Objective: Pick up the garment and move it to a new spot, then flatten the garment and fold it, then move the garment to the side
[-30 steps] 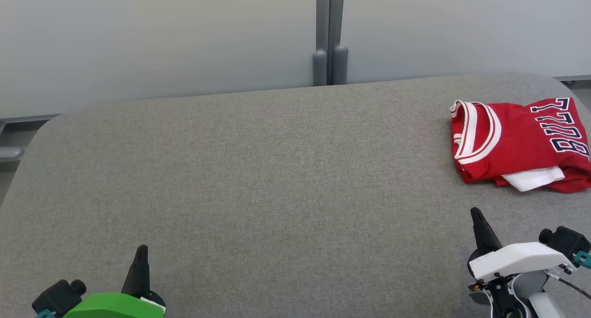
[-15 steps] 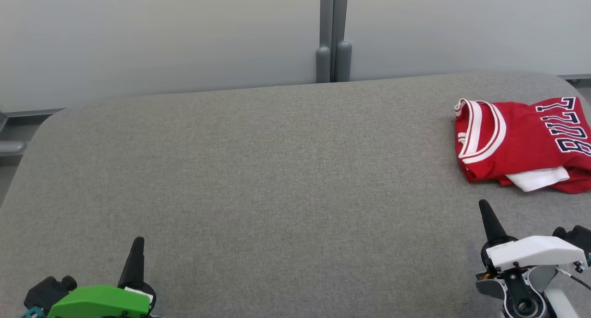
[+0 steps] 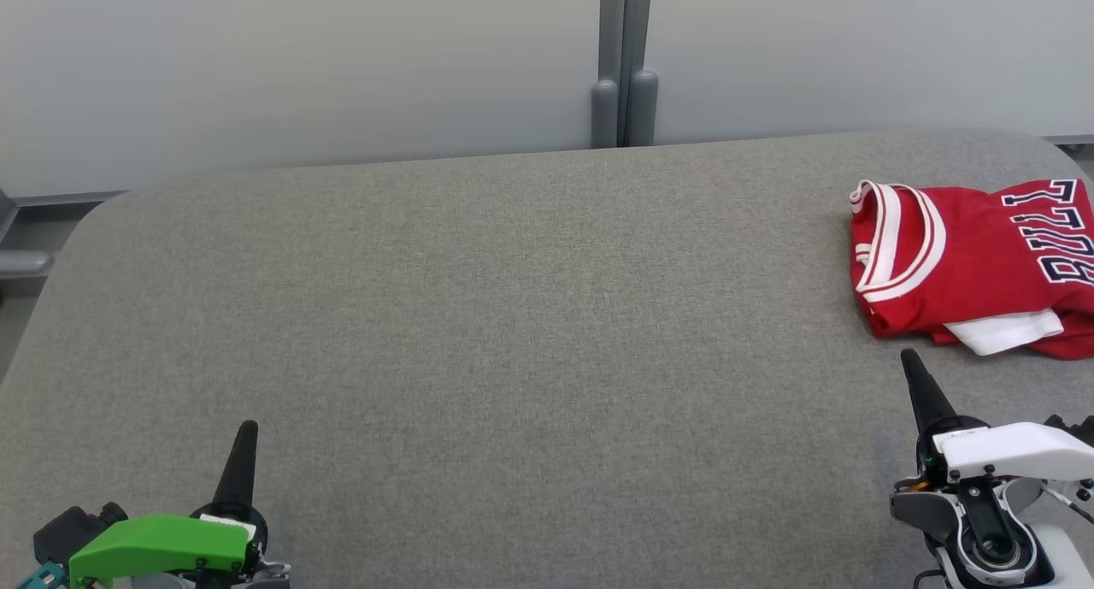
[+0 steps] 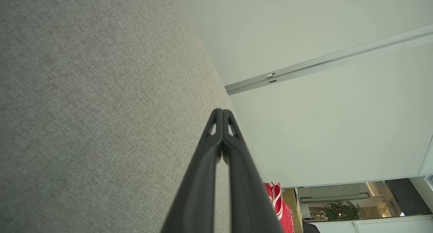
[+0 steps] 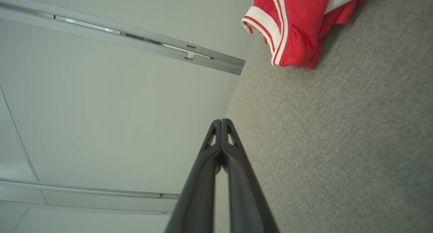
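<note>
The garment point(image 3: 974, 264) is a red jersey with white trim and dark lettering, lying folded at the far right of the grey table point(image 3: 513, 332), partly cut off by the head view's right edge. It also shows in the right wrist view, garment point(image 5: 297, 26) at the top, and small in the left wrist view, garment point(image 4: 280, 206) at the bottom. My right gripper point(image 3: 911, 362) is shut and empty, just in front of the jersey and apart from it. My left gripper point(image 3: 247, 431) is shut and empty at the table's near left.
Pale wall panels stand behind the table, with a grey post point(image 3: 622, 102) at the seam between them. The table's rounded corners show at far left and far right. A room with a plant point(image 4: 338, 211) shows far off in the left wrist view.
The head view has shifted a little, so the scene sits further right. Both grippers sit higher in the picture, the right one further right. The jersey lies as before.
</note>
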Controlling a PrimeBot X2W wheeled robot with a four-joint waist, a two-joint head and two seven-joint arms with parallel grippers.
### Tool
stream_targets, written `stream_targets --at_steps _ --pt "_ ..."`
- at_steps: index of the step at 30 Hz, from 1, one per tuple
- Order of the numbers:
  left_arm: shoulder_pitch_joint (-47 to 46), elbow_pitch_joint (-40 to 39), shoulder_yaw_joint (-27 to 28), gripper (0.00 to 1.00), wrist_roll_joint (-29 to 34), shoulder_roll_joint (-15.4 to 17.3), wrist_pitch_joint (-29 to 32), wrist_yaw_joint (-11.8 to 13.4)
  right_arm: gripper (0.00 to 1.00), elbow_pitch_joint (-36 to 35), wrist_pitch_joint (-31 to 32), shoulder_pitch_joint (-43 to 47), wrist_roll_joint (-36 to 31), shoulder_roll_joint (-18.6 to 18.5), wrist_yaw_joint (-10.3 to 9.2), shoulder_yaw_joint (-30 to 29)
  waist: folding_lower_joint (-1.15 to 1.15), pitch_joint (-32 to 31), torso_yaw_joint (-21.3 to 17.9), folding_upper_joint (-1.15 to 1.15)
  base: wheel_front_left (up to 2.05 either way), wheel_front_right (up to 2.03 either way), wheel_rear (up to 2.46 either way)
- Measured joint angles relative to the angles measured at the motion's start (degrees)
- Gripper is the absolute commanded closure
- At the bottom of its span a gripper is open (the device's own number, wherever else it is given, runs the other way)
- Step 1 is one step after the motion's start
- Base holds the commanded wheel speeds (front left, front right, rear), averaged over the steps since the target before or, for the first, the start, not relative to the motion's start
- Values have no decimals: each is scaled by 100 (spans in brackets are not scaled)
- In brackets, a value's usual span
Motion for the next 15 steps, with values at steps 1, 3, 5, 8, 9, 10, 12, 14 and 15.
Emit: stream_targets --at_steps 1,3,5,8,9,10,12,14,15 --pt "-16 22 18 100 -103 0 32 -8 100 3 10 -28 74 10 3 -19 0 4 4 0 0 0 0" --pt "-45 59 49 100 -216 1 52 -51 100 4 52 -60 237 24 57 -68 0 12 12 0 0 0 0" --pt "-90 75 90 100 -343 2 100 -58 100 9 101 -64 365 35 67 -125 0 19 19 0 0 0 0" --pt "-124 104 121 100 -568 2 145 -149 100 19 154 -75 608 53 120 -183 0 31 31 0 0 0 0" --pt "-135 111 126 100 -622 2 153 -155 100 24 170 -83 675 59 146 -202 0 35 35 0 0 0 0" --pt "-148 116 134 100 -681 2 168 -158 100 29 190 -97 735 66 153 -225 0 39 39 0 0 0 0" --pt "-194 142 147 100 -859 2 205 -201 100 37 220 -140 901 76 178 -281 0 47 47 0 0 0 0" --pt "-237 158 167 100 -969 3 236 -226 100 37 266 -174 1035 78 202 -330 0 55 55 0 0 0 0" --pt "-250 176 177 100 -1024 3 255 -250 100 38 278 -176 1099 79 210 -347 0 58 59 0 0 0 0"
